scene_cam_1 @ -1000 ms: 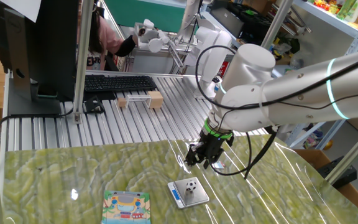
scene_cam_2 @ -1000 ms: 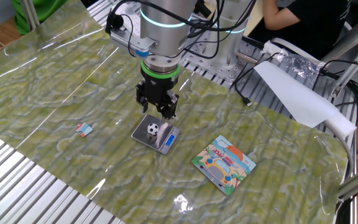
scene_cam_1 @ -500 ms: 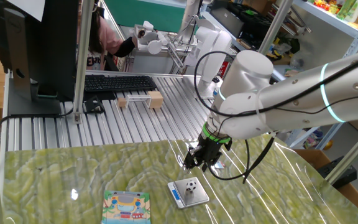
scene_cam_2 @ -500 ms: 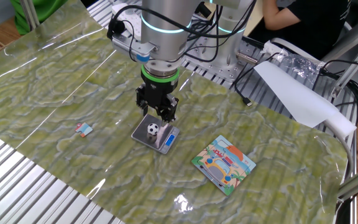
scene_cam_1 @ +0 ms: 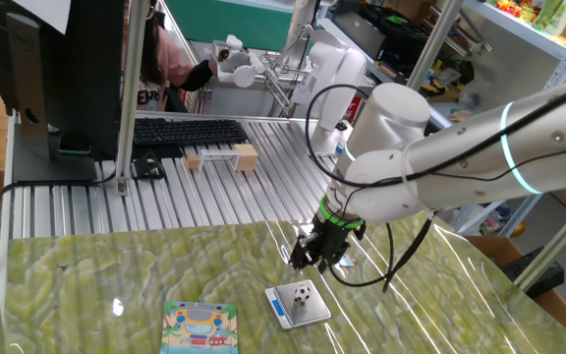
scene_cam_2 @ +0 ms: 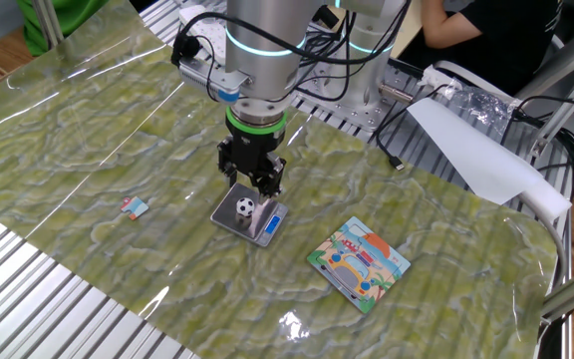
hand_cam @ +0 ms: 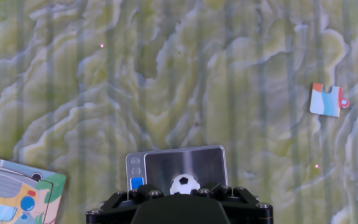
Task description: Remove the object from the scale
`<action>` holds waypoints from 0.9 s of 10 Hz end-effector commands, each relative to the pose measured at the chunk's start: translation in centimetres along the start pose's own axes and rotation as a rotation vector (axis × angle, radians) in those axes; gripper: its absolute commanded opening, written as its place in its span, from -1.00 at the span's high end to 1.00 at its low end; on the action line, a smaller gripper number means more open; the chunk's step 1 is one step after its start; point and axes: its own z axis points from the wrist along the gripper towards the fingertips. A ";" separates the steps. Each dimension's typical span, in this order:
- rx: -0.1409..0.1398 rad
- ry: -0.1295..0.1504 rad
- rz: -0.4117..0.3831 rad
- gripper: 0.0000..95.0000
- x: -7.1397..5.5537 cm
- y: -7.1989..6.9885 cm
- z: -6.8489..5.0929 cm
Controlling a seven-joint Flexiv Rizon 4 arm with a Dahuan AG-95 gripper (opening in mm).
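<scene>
The object, a tiny black-and-white ball (scene_cam_2: 245,207), rests on the silver platform of the scale (scene_cam_2: 235,223), whose blue display strip faces the picture card. In one fixed view the ball (scene_cam_1: 305,292) sits on the scale (scene_cam_1: 308,312) near the front of the mat. My gripper (scene_cam_2: 252,182) hangs just above the scale's far edge, open, with its fingers apart and nothing between them. It touches neither ball nor scale. In the hand view the ball (hand_cam: 184,183) lies on the scale (hand_cam: 166,163) right above the dark gripper housing (hand_cam: 179,205), and the fingertips are out of sight.
A colourful picture card (scene_cam_2: 359,263) lies on the green mat beside the scale. A small white-blue scrap (scene_cam_2: 135,207) lies on the scale's other side. Metal slats, cables, a keyboard (scene_cam_1: 190,131) and a monitor stand behind the mat.
The gripper has drifted very slightly over the scale and its opening is the same. Ball and scale have not moved.
</scene>
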 end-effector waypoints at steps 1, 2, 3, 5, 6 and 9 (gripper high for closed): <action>-0.002 -0.002 -0.005 -0.20 -0.1 -0.2 0.1; -0.001 -0.002 -0.010 -0.20 -0.1 -0.3 0.2; -0.001 -0.003 -0.027 -0.20 0.0 -0.4 0.5; 0.001 -0.007 -0.043 -0.20 0.0 -0.5 0.8; 0.001 -0.007 -0.048 -0.20 0.0 -0.5 0.8; 0.001 -0.008 -0.049 -0.20 0.0 -0.6 1.0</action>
